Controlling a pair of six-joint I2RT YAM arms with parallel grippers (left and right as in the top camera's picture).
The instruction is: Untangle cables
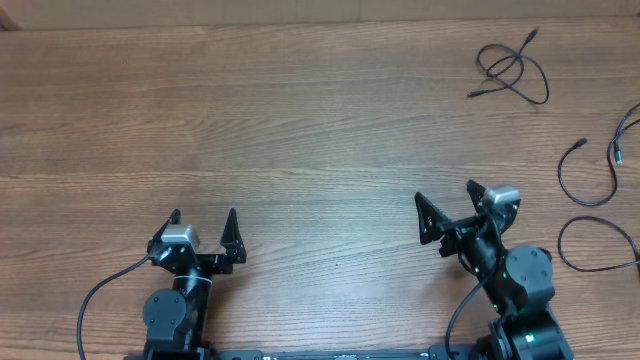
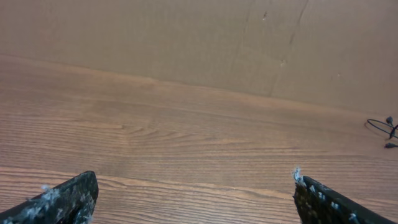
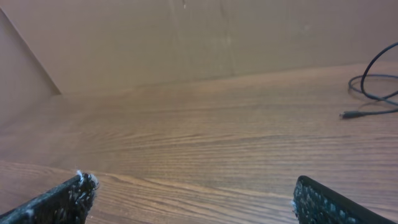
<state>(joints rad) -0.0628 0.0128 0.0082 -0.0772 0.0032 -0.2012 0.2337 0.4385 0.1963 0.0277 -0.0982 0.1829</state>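
Thin black cables lie on the right of the wooden table in the overhead view. A small looped bunch with plug ends (image 1: 515, 70) is at the far right. A curved cable (image 1: 588, 172) and another loop (image 1: 598, 245) lie near the right edge. My left gripper (image 1: 203, 214) is open and empty at the front left, far from them. My right gripper (image 1: 445, 192) is open and empty at the front right, left of the loose loops. The left wrist view shows its open jaws (image 2: 193, 183) and a cable (image 2: 385, 127) far off. The right wrist view shows open jaws (image 3: 193, 182) and a cable with a plug (image 3: 373, 87).
A brown cardboard wall (image 2: 186, 37) stands along the table's far edge. One more black cord (image 1: 625, 130) runs off the right edge. Thin black wires trail from each gripper at the front.
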